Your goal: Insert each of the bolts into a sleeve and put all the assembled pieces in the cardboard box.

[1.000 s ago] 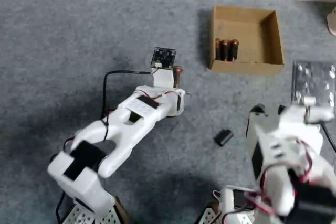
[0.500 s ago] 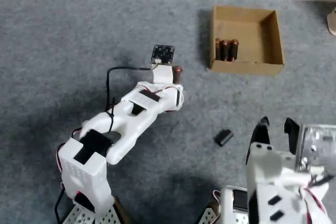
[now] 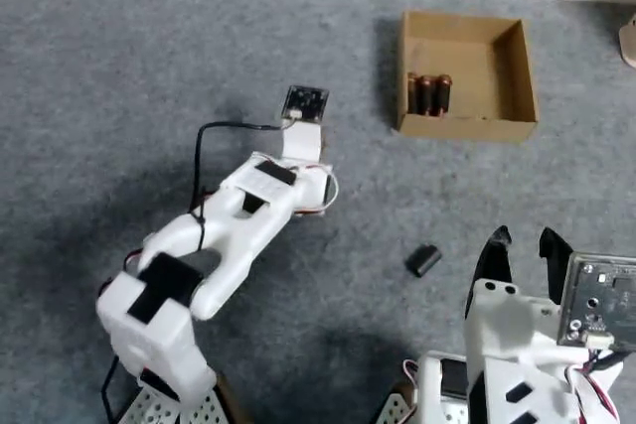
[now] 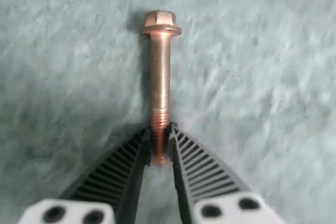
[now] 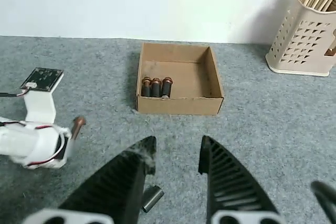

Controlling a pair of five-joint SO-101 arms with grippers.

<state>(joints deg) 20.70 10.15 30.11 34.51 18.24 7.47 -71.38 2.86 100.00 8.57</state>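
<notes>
A copper bolt [image 4: 160,72] with a hex head lies flat over the grey carpet, and my left gripper [image 4: 159,148] is shut on its threaded end. In the right wrist view the bolt [image 5: 78,125] sticks out of the left gripper toward the cardboard box [image 5: 178,106]. My left arm [image 3: 263,201] stretches to the table's middle. A short black sleeve [image 3: 423,260] lies on the carpet just ahead of my right gripper [image 3: 524,245], which stands open with nothing in it. The sleeve [image 5: 152,198] is low between the fingers [image 5: 139,163]. Three assembled pieces [image 3: 427,93] lie in the box [image 3: 462,128].
A pale perforated holder [image 5: 307,35] with wooden sticks stands at the back right, beyond the box. Open carpet lies between the sleeve and the box. A cable [image 3: 214,136] loops beside the left arm.
The right arm drew back and tilted from a blurred pose and its open gripper now points forward near the sleeve. The left arm shifted slightly left, and the bolt head went out of sight under it.
</notes>
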